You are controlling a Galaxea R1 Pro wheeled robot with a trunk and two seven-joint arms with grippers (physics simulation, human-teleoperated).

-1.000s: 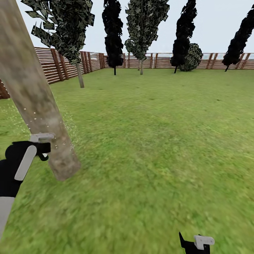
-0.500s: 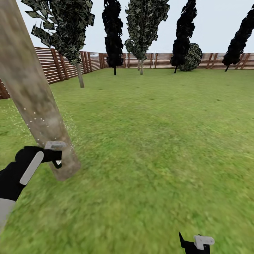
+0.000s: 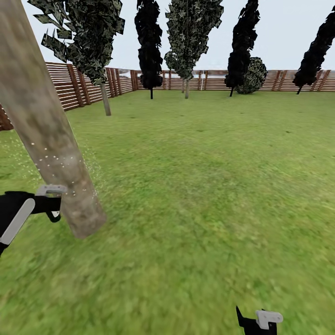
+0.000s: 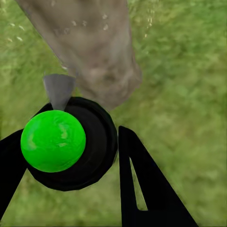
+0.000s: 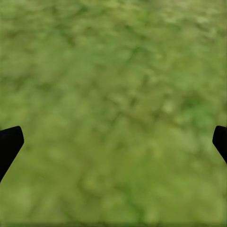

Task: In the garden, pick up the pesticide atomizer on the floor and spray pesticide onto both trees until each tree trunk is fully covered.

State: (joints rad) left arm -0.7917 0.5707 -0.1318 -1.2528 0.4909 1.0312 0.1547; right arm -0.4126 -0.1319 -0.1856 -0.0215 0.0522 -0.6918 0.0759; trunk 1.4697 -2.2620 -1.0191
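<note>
At the lower left of the head view, the atomizer (image 3: 49, 193) was seen already picked up and held by the left gripper (image 3: 28, 209), its grey nozzle pointed at the trunk (image 3: 51, 149) just beside it. In the left wrist view the jaws were closed around the black body with its green cap (image 4: 53, 140). Pale droplets were dotted across the middle of the trunk, so spraying of this tree was judged under way but not finished; the second tree was judged still to be treated. The left arm was held low and roughly level. At the bottom right, the right gripper (image 3: 258, 321) hung idle over the lawn (image 3: 209, 186), jaws spread wide and empty. Farther off, the fence (image 3: 93, 83) was seen.
</note>
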